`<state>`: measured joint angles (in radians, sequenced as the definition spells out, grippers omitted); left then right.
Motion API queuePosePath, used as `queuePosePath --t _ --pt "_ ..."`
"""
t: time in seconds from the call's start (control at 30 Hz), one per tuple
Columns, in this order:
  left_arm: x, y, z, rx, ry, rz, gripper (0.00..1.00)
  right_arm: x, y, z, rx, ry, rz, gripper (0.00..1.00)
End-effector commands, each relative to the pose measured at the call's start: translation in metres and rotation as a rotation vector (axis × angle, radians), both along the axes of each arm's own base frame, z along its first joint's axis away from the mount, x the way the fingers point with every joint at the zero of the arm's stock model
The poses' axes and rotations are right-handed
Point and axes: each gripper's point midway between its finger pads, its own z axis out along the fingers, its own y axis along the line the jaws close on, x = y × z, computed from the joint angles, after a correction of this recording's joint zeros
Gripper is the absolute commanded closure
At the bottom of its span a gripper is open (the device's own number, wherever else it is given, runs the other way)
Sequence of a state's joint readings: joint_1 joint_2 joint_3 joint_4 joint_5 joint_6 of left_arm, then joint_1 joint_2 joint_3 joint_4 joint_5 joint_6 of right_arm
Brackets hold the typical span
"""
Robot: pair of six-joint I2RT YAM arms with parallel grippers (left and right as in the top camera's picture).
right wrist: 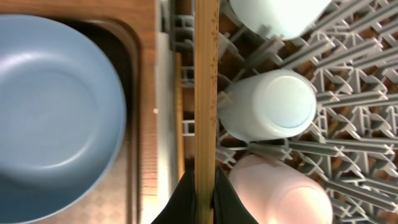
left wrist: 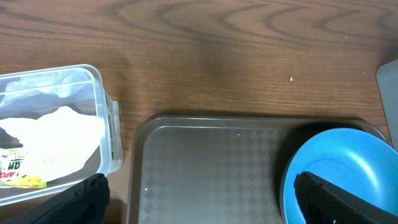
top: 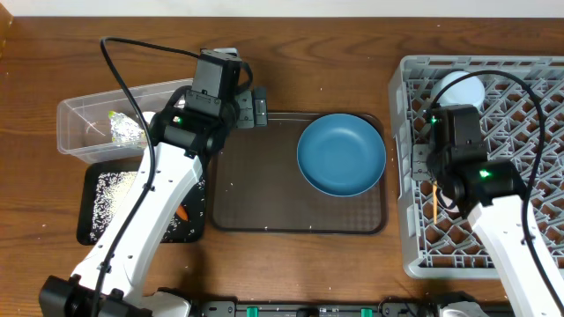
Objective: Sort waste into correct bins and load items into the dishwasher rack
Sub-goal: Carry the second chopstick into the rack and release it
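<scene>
Wooden chopstick (right wrist: 206,93) sits pinched in my right fingers (right wrist: 179,202) at the rack's (top: 529,132) left edge; pink cup (right wrist: 280,193) and light blue cup (right wrist: 277,106) stand racked; blue plate (top: 342,154) lies left of the rack, unloaded; my left fingers (left wrist: 84,199) gape, empty.

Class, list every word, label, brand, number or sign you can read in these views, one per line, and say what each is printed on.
Print on the yellow-green wrapper in the clear tub: dark and red letters, too blurred and cut off to read.
No text shows on the blue plate, the brown tray, the chopstick or the dishwasher rack.
</scene>
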<state>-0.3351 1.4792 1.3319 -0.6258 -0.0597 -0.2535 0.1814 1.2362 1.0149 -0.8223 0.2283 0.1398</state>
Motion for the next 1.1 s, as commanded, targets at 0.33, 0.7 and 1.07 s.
queuePosePath --t 0.33,0.7,1.07 --pt "0.002 0.003 -0.001 0.017 0.0 0.003 0.02 0.01 -0.009 -0.031 -0.067 0.092 0.012 0.99" --pt "0.002 0.003 -0.001 0.017 -0.001 0.003 0.02 0.014 -0.01 -0.034 -0.074 0.091 0.007 0.36" --pt "0.002 0.003 -0.001 0.017 -0.001 0.003 0.02 0.016 0.014 -0.017 0.024 0.031 0.076 0.4"
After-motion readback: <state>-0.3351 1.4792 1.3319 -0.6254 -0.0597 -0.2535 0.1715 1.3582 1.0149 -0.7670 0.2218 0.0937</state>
